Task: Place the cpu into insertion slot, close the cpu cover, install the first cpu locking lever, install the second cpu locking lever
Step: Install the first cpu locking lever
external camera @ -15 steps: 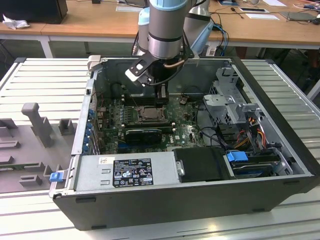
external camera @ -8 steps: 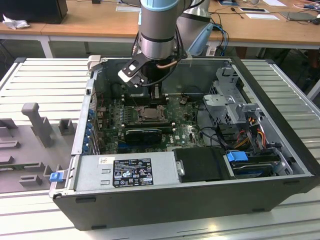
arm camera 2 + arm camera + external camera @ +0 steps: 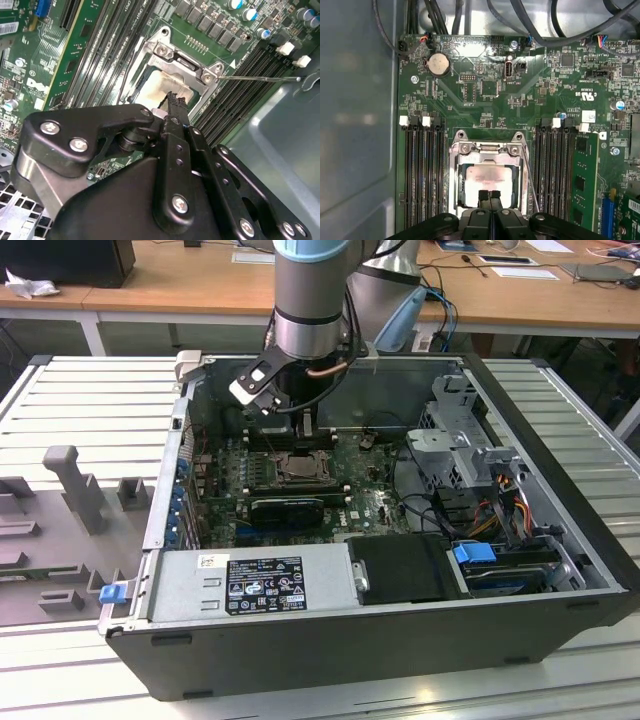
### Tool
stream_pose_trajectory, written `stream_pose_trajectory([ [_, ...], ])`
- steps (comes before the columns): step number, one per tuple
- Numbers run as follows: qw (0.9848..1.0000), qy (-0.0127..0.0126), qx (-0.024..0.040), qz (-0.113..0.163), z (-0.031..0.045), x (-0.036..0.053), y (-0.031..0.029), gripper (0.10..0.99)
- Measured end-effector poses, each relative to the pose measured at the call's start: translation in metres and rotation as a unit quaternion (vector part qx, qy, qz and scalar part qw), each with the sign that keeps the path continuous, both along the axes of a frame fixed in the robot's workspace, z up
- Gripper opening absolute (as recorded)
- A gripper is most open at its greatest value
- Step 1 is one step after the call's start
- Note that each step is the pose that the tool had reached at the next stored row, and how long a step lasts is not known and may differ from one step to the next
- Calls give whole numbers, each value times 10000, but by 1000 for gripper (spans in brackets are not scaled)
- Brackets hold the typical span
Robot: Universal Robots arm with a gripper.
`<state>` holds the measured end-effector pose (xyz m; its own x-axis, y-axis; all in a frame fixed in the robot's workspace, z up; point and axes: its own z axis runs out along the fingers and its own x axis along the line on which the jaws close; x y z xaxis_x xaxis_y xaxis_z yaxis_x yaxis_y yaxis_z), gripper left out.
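Observation:
The insertion slot [image 3: 489, 172] sits on the green board, seen in both wrist views and in the exterior view [image 3: 299, 467]. The cpu [image 3: 488, 178] lies in it, its pale face [image 3: 159, 86] showing through the window of the cpu cover [image 3: 489, 149]. The cover [image 3: 181, 61] lies flat over the chip. A thin locking lever [image 3: 260, 78] sticks out from the socket's corner over the memory slots; a lever wire [image 3: 529, 175] runs along one side of the socket. My gripper [image 3: 490, 194] hangs just above the socket's edge, fingertips [image 3: 176, 100] pressed together, nothing between them.
Memory slots [image 3: 422, 170] flank the socket on both sides. A black card [image 3: 287, 507] lies just nearer than the socket in the exterior view. The case wall [image 3: 355, 125], cables [image 3: 545, 30], the power supply [image 3: 250, 585] and drive cage [image 3: 465, 440] hem in the board.

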<state>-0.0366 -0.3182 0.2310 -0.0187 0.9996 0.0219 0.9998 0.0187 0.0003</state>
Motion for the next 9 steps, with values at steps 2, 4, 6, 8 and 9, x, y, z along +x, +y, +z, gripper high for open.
stream_pose_trajectory([
  [2,10000,0,0,0,25,-1,0,106],
  [4,10000,-1,0,0,53,-1,0,106],
  [6,10000,0,0,0,93,-1,0,106],
  [8,10000,0,0,0,163,-1,0,106],
  [9,10000,-1,0,0,202,-1,0,106],
])
